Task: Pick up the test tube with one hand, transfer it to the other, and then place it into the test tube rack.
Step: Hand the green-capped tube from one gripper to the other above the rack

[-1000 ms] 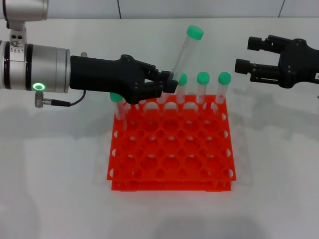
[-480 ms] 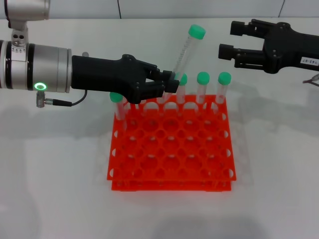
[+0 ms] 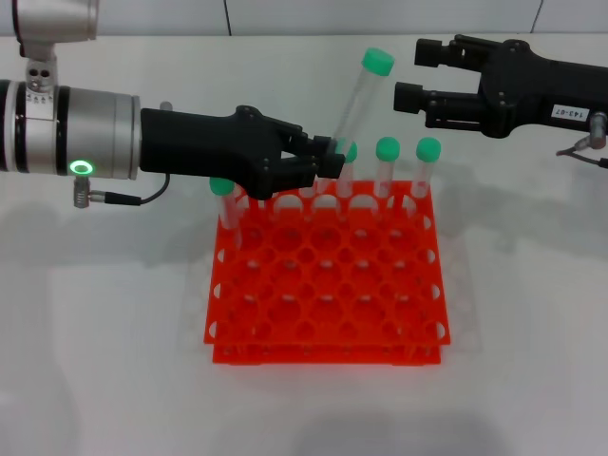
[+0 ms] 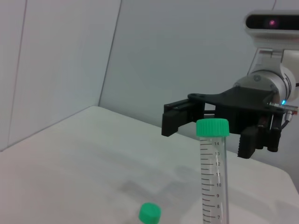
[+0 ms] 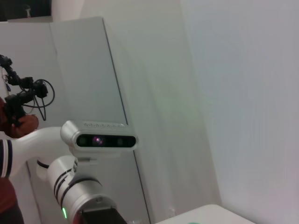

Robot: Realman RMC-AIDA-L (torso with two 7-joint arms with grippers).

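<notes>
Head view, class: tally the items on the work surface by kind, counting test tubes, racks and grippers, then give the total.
Green-capped test tubes: 6 (one held, five in the rack)
Orange-red test tube rack: 1
Black grippers: 2, left gripper and right gripper
Total: 9

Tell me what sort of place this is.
Probably a lab-style robot test bench: an orange-red test tube rack with green-capped tubes on a plain white table, and the left end effector holding a graduated test tube toward the open right end effector.
</notes>
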